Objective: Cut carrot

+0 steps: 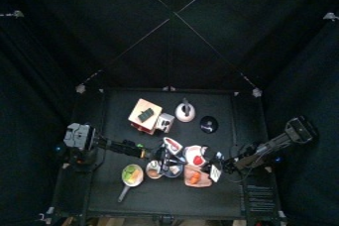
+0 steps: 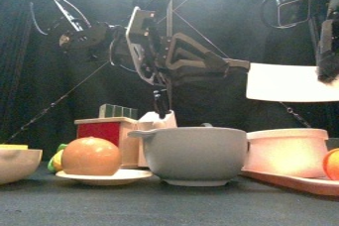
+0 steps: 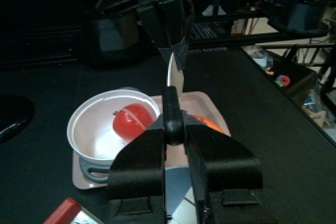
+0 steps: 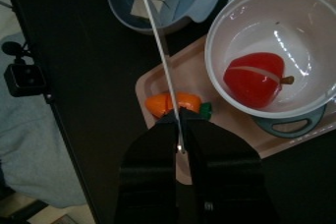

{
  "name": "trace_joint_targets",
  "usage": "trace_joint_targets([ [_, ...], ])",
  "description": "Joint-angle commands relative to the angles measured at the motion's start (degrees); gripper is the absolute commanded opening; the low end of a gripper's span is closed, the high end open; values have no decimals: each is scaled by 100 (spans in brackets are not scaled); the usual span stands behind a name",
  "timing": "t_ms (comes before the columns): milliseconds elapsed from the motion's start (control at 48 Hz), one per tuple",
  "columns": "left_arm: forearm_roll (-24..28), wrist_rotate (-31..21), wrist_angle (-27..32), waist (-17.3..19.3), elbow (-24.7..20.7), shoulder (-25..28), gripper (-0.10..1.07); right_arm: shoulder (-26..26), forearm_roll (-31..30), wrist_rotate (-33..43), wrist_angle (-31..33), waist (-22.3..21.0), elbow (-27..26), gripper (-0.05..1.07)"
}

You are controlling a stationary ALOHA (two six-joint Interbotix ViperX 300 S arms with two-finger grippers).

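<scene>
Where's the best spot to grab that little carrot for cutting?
One end, from above, pinching across its width: the carrot lies flat on the tray close beside the bowl, and the other end stays free for the knife.

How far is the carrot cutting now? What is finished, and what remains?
Done: the left tool has the knife in its grip, and the carrot lies on the tan board. In hand: the blade stands over the carrot, while the right tool seems to steady it. Left: the cut itself; I see no separate pieces yet.
</scene>
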Motion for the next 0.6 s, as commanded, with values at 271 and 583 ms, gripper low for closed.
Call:
trace_joint_targets([
  [271,70,53,53,-325,-114,202,35,264,220,35,-62,308,-35,25],
  [583,114,53,308,-413,-193,404,35,633,299,35,-62,422,-70,25],
])
